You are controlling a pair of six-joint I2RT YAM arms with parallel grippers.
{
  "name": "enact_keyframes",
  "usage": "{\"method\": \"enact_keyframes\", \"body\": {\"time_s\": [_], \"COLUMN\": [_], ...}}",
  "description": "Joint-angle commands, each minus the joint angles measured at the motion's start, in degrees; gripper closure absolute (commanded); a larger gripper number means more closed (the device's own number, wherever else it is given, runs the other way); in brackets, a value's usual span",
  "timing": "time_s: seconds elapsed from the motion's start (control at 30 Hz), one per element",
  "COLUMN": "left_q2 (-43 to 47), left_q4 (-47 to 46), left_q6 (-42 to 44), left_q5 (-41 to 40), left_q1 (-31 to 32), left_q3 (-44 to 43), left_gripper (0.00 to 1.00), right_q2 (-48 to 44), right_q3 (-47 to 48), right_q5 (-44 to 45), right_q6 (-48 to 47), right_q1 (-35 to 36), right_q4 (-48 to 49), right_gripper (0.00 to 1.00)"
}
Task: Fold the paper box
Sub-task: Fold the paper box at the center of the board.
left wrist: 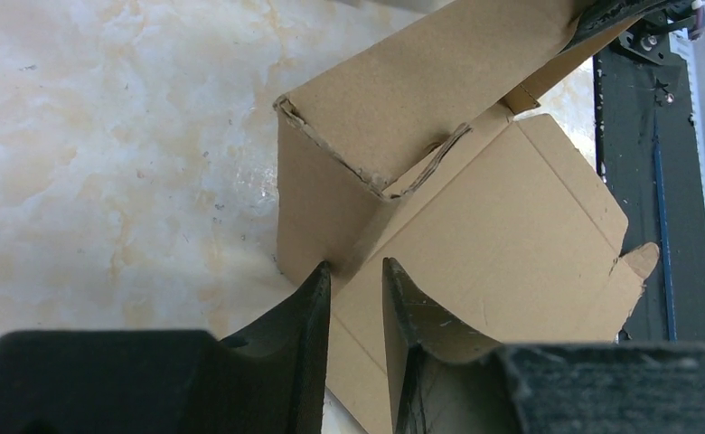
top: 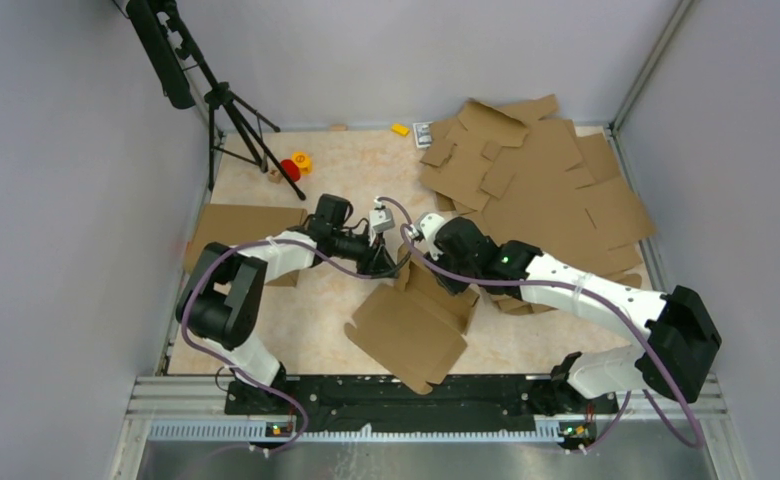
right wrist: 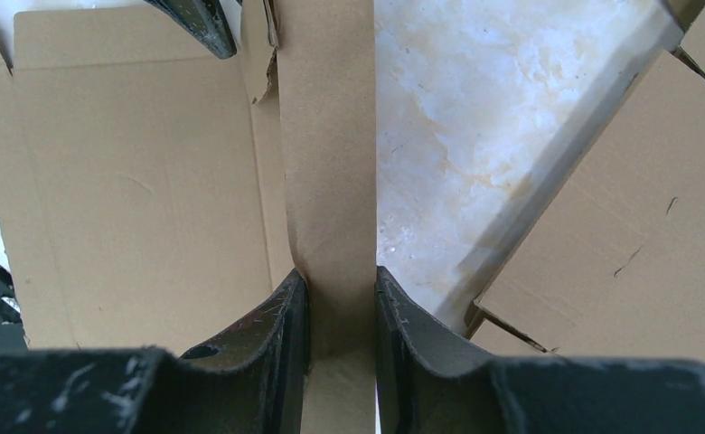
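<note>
Location: We find the paper box (top: 406, 335) partly formed on the table (top: 306, 340). In the overhead view it sits at 6 o'clock from both wrists.
Long axis: We judge it to run roughly from 10 to 4 o'clock overhead. Both grippers work at its far end.
Right gripper: The right gripper (right wrist: 338, 276) is pinched on a side strip (right wrist: 326, 136). The strip stands on edge and runs from 6 to 12 o'clock straight out of the jaws, with both fingers touching it.
Left gripper: The left gripper (left wrist: 356, 267) has its jaws narrow at the foot of a raised wall (left wrist: 317, 208). Cardboard shows in the gap, but we cannot tell whether it is gripped.
Key relation: From the right jaws the floor panel (right wrist: 132, 181) lies flat at 9 o'clock and bare table shows at 2 o'clock. We judge that the strip must be turned toward 9 o'clock.
Nearer arm: Both meet at the same end. We judge that the right one has the surer hold.
Material: Plain brown corrugated cardboard, matt, with fluting visible at the cut edges. The fold atop the raised wall looks ragged.
Shape: Shallow and rectangular, with creased panels and a rounded tab (left wrist: 640, 260).
Surface: The table is pale, marbled and smooth.
Surroundings: A pile of cardboard sheets (top: 536, 180) lies at 1 o'clock from the box.
Handling: We expect the thin board to buckle if it is forced off its creases.
</note>
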State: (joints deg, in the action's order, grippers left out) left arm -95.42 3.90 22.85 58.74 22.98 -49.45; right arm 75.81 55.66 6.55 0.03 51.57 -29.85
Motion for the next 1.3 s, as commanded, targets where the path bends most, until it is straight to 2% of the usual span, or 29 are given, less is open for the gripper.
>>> {"method": "enact_keyframes", "body": {"time_s": [0.0,0.17,0.5,0.87,0.97,1.1,1.2,1.27], "left_q2": [2.77,6.98,8.56,11.83,12.01,11.51,11.33,11.26], "left_q4": [-7.23,-17.57,-21.73,-21.49,-20.36,-20.27,-21.20,-21.76], "left_q6": [-5.28,-10.97,-14.26,-14.24,-13.14,-13.85,-14.83,-15.08], "left_q5": [-0.44,-5.28,-14.26,-17.26,-14.97,-17.83,-19.36,-20.50], "left_q1": [2.14,2.49,3.06,3.02,2.99,2.95,3.06,3.10], "left_q3": [3.00,8.37,10.64,12.02,11.67,11.24,11.37,11.51], "left_gripper": [0.70,0.64,0.60,0.66,0.73,0.78,0.65,0.64], "right_q2": [-0.05,-0.07,0.04,-0.02,-0.13,-0.57,-0.58,-0.45], "right_q3": [3.15,3.19,3.21,3.26,3.20,3.00,2.92,3.03], "right_q5": [-0.47,-0.86,-1.84,-1.54,-1.45,-1.37,-1.36,-1.51], "right_q6": [0.28,0.31,0.30,0.34,0.31,0.31,0.29,0.30], "right_q1": [-0.59,-0.59,-0.55,-0.58,-0.59,-0.59,-0.59,-0.59], "right_q4": [5.64,5.93,6.52,6.28,6.04,6.08,6.04,6.19], "right_gripper": [0.91,0.91,0.91,0.91,0.91,0.91,0.91,0.91]}}
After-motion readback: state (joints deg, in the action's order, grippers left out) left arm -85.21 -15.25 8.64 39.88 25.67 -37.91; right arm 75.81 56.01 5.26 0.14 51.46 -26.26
